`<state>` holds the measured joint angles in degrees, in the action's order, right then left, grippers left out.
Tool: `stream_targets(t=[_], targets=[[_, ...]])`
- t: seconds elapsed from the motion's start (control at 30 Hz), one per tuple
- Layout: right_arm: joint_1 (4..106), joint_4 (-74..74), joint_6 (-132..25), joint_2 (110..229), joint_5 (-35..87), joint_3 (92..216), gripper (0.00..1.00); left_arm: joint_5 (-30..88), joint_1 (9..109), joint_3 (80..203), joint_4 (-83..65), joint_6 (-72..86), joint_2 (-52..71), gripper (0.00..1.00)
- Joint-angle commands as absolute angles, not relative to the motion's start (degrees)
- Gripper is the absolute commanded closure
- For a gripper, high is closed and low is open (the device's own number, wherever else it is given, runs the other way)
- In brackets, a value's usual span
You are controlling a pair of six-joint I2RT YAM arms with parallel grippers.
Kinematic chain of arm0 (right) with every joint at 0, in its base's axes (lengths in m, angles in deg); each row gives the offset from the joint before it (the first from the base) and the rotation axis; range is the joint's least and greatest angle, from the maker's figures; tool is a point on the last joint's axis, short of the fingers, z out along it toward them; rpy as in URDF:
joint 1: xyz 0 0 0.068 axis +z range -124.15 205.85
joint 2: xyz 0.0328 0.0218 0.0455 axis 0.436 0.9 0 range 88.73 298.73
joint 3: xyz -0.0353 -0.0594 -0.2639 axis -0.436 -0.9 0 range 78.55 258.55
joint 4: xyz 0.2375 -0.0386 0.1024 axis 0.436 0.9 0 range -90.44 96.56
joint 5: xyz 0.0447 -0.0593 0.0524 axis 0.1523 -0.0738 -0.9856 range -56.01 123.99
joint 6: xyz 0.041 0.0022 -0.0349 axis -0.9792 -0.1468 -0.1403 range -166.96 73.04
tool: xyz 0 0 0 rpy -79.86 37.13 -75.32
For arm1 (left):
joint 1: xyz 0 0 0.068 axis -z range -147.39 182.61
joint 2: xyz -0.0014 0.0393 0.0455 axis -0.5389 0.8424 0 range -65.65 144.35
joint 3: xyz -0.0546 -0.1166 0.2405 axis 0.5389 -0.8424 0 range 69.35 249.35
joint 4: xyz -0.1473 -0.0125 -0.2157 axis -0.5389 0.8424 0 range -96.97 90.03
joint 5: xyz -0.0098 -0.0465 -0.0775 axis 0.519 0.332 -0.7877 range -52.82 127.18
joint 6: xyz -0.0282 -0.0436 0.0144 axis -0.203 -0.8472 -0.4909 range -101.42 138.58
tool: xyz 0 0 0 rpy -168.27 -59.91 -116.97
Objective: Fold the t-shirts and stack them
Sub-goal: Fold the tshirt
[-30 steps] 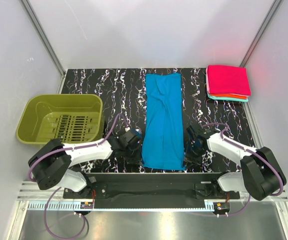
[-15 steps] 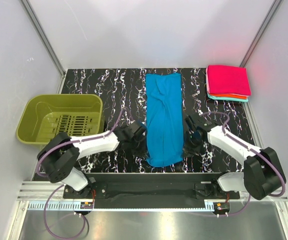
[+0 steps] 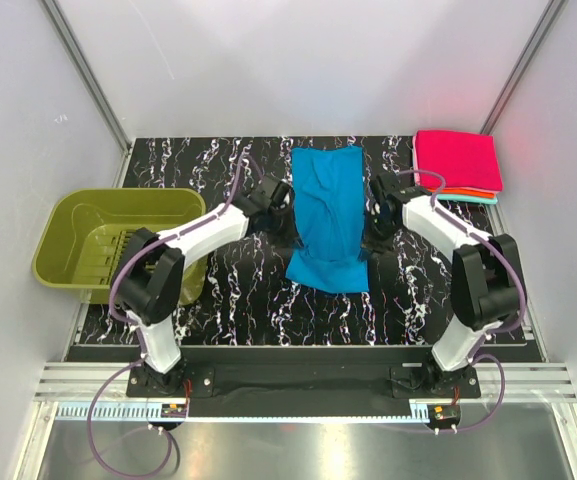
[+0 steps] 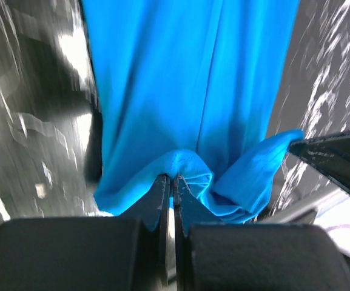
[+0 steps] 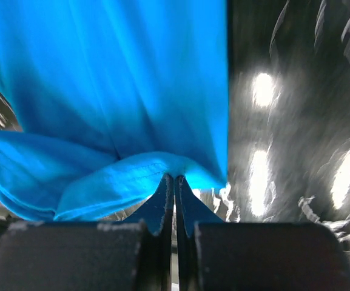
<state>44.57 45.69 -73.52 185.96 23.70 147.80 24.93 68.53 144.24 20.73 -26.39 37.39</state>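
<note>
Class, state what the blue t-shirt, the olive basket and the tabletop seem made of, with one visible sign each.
Blue t-shirt: soft matte cloth; it creases and drapes.
Olive basket: moulded plastic, probably; slotted floor.
Tabletop: glossy black with white veining; laminate or stone, cannot tell.

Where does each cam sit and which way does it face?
Top external: above and behind the robot, looking down on the table; left arm and right arm show whole, left gripper and right gripper pinching the blue t-shirt.
Left wrist: on the left arm, looking along its shut fingers at blue cloth.
Right wrist: same on the right arm, fingers shut.
Shared: all see the blue t-shirt.
</note>
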Motion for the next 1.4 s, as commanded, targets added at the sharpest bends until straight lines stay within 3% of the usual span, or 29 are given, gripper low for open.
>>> stream_targets(t=[0.0, 0.67, 1.37], targets=[[42.38, 44.73, -66.3, 189.79, 22.03, 155.87, 1.0, 25.75, 66.27, 152.3, 20.98, -21.94, 41.91, 1.0], [36.22, 45.88, -57.86, 207.99, 18.7, 181.98, 1.0, 19.52, 57.3, 178.93, 19.93, -20.09, 62.58, 1.0], [33.23, 44.82, -56.36, 217.84, 15.09, 195.0, 1.0, 13.98, 52.82, 185.8, 13.42, -22.81, 70.93, 1.0]])
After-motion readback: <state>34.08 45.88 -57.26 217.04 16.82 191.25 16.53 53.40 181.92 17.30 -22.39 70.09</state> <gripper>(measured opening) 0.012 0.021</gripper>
